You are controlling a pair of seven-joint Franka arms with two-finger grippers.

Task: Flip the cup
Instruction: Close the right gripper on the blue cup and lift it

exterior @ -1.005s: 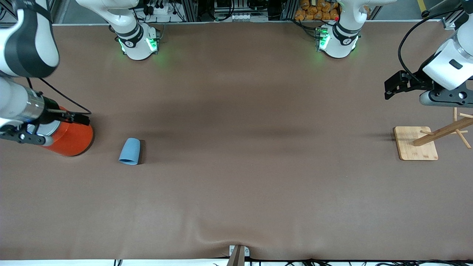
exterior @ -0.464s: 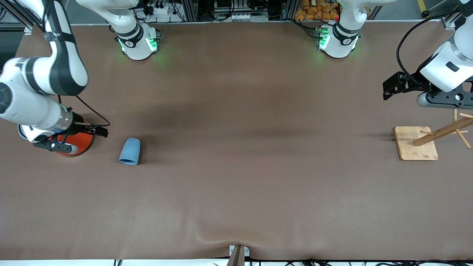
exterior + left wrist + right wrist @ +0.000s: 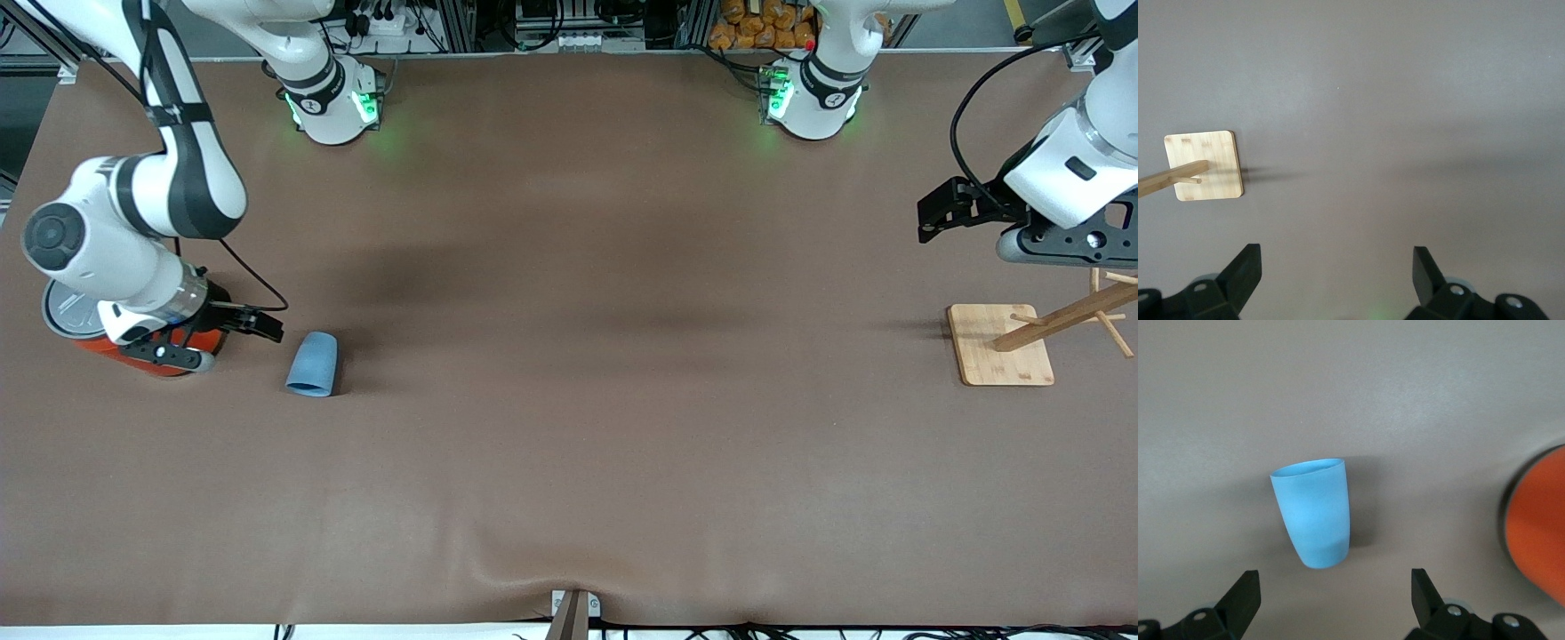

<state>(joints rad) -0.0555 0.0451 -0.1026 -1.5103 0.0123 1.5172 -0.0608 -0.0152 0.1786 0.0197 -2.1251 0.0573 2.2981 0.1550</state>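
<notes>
One cup [image 3: 312, 364], lying on its side on the worktop [image 3: 569, 356] beside the orange can [image 3: 160, 356], is being approached by the right hand [image 3: 258, 324], jaws spread and empty, having come down since a second ago, while the left hand [image 3: 933, 213] is waiting open near the wooden stand [image 3: 1000, 345].

I count one cup [image 3: 312, 364], light blue, on the brown table [image 3: 587, 356]. I see one orange can [image 3: 156, 348] with a grey lid. There is one wooden stand [image 3: 1031, 333], made of one square base and one slanted post with pegs; I cannot count the pegs. I have two arms in front of me, each with one gripper: the left gripper [image 3: 933, 213] and the right gripper [image 3: 258, 323], two fingers apiece. That makes three loose things on one table.
</notes>
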